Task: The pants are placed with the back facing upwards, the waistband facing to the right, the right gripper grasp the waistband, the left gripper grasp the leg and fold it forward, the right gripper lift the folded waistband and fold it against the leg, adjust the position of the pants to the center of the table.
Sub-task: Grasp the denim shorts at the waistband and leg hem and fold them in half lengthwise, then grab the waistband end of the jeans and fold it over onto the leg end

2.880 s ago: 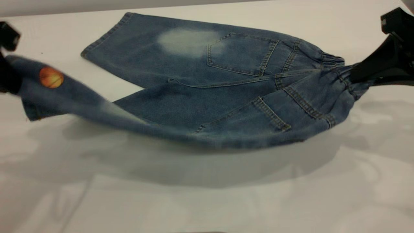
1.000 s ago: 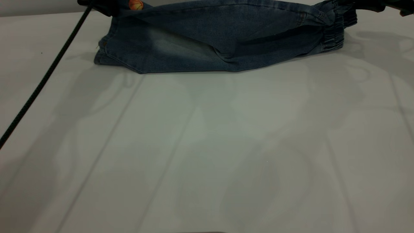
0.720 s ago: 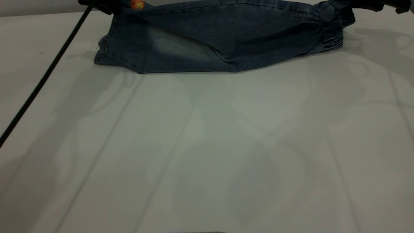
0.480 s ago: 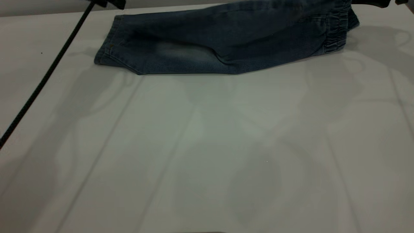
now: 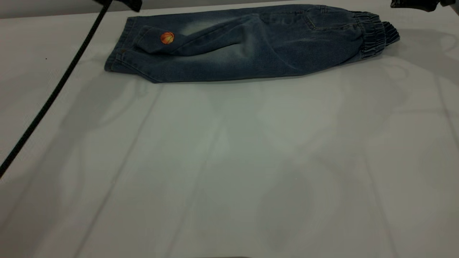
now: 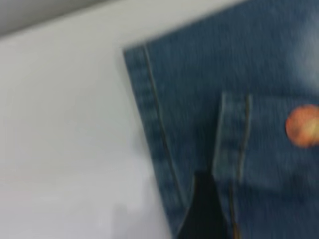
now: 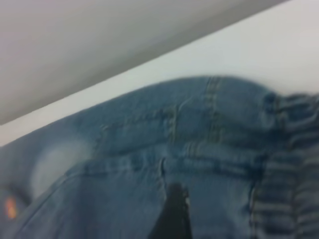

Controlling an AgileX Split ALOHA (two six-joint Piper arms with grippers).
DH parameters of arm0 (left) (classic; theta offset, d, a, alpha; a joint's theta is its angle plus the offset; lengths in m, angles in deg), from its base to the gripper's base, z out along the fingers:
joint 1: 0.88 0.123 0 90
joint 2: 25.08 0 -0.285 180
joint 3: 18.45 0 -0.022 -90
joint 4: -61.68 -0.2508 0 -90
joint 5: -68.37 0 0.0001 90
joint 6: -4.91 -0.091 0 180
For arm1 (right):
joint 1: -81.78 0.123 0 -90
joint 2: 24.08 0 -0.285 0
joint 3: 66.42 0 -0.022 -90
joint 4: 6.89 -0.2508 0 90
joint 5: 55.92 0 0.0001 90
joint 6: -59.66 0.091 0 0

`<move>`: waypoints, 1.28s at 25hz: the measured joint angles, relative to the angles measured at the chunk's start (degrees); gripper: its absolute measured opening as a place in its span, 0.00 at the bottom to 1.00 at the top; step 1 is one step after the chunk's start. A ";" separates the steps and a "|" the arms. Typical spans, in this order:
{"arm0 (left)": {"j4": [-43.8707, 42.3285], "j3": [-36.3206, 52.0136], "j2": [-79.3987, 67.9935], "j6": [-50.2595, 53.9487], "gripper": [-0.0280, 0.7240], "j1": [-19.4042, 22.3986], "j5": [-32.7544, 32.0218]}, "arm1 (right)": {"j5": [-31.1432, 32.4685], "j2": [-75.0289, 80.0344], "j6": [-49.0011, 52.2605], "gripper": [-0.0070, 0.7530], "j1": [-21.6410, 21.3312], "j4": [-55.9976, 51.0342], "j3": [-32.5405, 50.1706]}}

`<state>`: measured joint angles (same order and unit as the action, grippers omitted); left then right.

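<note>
Lying folded lengthwise at the table's far edge, the pants [image 5: 251, 46] have just been let go by both arms.

Nearest the camera the table [image 5: 229, 172] is bare; a black cable [image 5: 53, 93] slants across it toward the pants' hem end. Beyond it the pants lie flat, the leg [image 5: 186, 43] laid over the plain one with its basketball print up and a hem corner turned back, where earlier the cloth hung from both arms. The waistband [image 5: 376, 36] rests at the opposite end. Past the pants, the left claw [image 5: 122, 3] hovers just above the hem and the right claw [image 5: 416, 4] just beyond the waistband; neither pinches cloth, but their spread I cannot tell. The lengthwise fold looks done; folding the waistband onto the leg comes next.
</note>
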<state>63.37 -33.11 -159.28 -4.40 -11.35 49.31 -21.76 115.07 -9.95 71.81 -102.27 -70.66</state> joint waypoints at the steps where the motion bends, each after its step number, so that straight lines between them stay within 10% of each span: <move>1: 0.00 0.00 0.75 -0.25 0.72 0.00 -2.73 | 1.68 0.00 2.60 0.81 -0.67 2.89 0.00; 13: 0.05 -5.68 2.17 -0.64 0.72 -3.02 -24.37 | 11.86 0.80 27.85 0.79 -2.97 28.62 -0.19; 32: 6.16 -5.68 1.44 0.43 0.72 -9.15 -16.52 | 9.72 9.11 -2.87 0.75 -2.97 -0.25 -0.55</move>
<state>69.53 -38.79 -157.85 -3.97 -20.50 32.79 -12.04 124.18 -12.82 68.84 -102.52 -71.20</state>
